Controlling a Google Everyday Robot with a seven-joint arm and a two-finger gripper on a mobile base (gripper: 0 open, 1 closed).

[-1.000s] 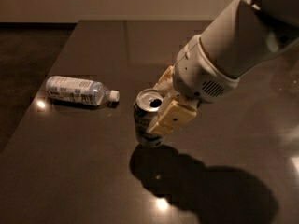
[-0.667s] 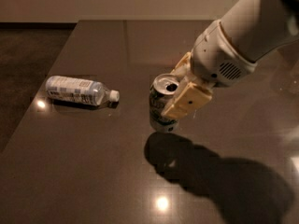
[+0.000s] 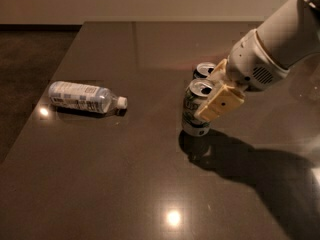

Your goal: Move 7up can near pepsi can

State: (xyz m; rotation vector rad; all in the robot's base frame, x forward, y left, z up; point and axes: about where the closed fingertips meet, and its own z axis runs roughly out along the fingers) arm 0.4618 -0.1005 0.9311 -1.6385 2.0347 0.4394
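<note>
The 7up can (image 3: 192,111), pale greenish with a silver pull-tab top, stands upright right of the table's middle, its base at or just above the surface. My gripper (image 3: 204,98) is shut on it; the tan near finger (image 3: 220,103) lies across the can's right side. The white arm reaches in from the upper right. The pepsi can (image 3: 204,70), dark with a silver top, stands just behind the 7up can and close to it. Its lower part is hidden by the 7up can and my gripper.
A clear plastic water bottle (image 3: 84,96) lies on its side at the left of the dark table (image 3: 125,184). The table's left edge runs diagonally beside the floor. The arm's shadow covers the table's right front.
My gripper has carried the 7up can to the right and away from the camera, up to the pepsi can, which has come into view. The bottle has not moved.
</note>
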